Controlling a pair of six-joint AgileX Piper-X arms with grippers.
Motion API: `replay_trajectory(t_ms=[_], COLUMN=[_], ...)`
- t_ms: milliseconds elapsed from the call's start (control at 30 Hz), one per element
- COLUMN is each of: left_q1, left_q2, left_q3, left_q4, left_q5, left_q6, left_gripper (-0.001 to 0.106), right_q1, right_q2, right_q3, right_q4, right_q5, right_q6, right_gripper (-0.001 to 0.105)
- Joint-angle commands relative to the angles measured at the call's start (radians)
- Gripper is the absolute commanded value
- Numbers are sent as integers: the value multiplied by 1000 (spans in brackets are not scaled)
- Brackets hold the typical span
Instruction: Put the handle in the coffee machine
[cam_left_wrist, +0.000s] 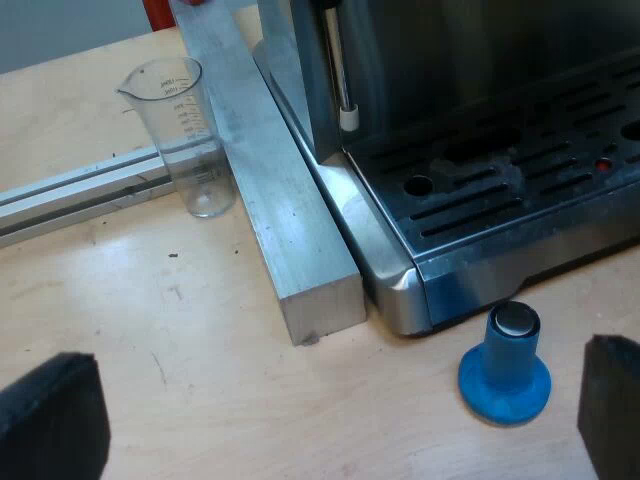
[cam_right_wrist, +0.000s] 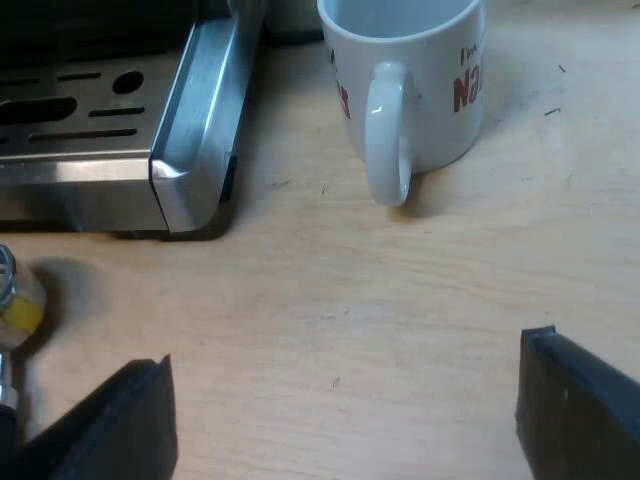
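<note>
hovering, fingers apart, empty: left gripper (cam_left_wrist: 330, 415) near blue tamper (cam_left_wrist: 505, 365) at coffee machine's (cam_left_wrist: 500, 200) corner, right gripper (cam_right_wrist: 345, 410) near mug (cam_right_wrist: 410, 80). metal bit (cam_right_wrist: 12, 300) with yellow beside machine; can't tell if it's the handle.

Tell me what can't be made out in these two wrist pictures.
Mug lettering, right wrist view: cut off by the mug's curve.
Yellowish metal object near the espresso machine, right wrist view: cut off, unidentifiable.
Measuring glass markings, left wrist view: too small to read.
Machine's upper front, left wrist view: cut off.
</note>
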Motion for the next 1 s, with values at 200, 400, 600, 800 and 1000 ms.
replay_trajectory(t_ms=[200,400,600,800,1000], left_q1=[-27,-136,-251,-335,-541], left_q2=[-107,1,96,138,212], left_q3=[3,-56,-104,-111,-111], left_q4=[-21,-17,-17,-17,-17], left_q5=[7,7,52,67,98], left_q6=[-54,-54,-54,-54,-54], left_gripper=[97,97,97,97,97], right_q1=[-3,3,3,31,135], right_q2=[-16,113,253,364,527], right_q3=[-40,-150,-262,-347,-427], right_q4=[39,230,296,303,422], right_q5=[44,36,-16,-43,-43], right_q6=[30,-82,-78,-71,-71], right_gripper=[71,71,71,71,71])
